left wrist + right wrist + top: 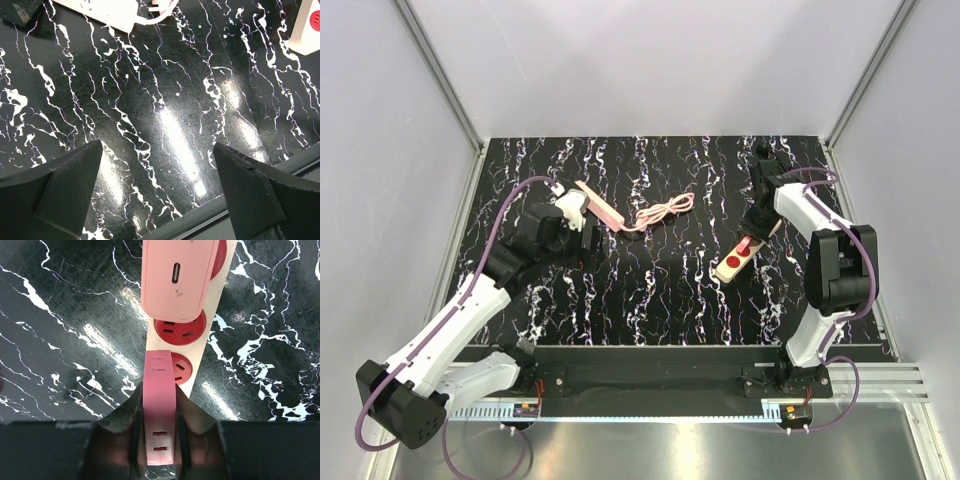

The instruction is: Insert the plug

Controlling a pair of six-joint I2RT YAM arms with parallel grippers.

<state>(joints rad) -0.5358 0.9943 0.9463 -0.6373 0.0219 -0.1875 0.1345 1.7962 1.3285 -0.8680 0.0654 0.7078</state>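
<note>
White walls [650,70] box in a black marbled table [650,300]; both arms reach over it from the near edge; the left arm [460,310] lies across the left side, its left gripper [157,150] spread wide with nothing between the fingers, hovering over bare table, seemingly parked out of the way. Just beyond it, toward the far left, lie a long pink bar [600,205] and its looped pink cable [665,210]. At the right, the right arm [830,260] bends down to the cream power strip [730,266]; the right gripper [159,405] is clenched on the pink plug [160,375], held lengthwise above the strip so its far end lines up with a red socket [182,367], probably ready for pushing in. Farther along the strip sits a pink block [180,277] with an oblong port; whether it is seated in a socket, or joined to the plug, I cannot tell; the plug's prongs are hidden; the bar is cut off in the left wrist view.
</note>
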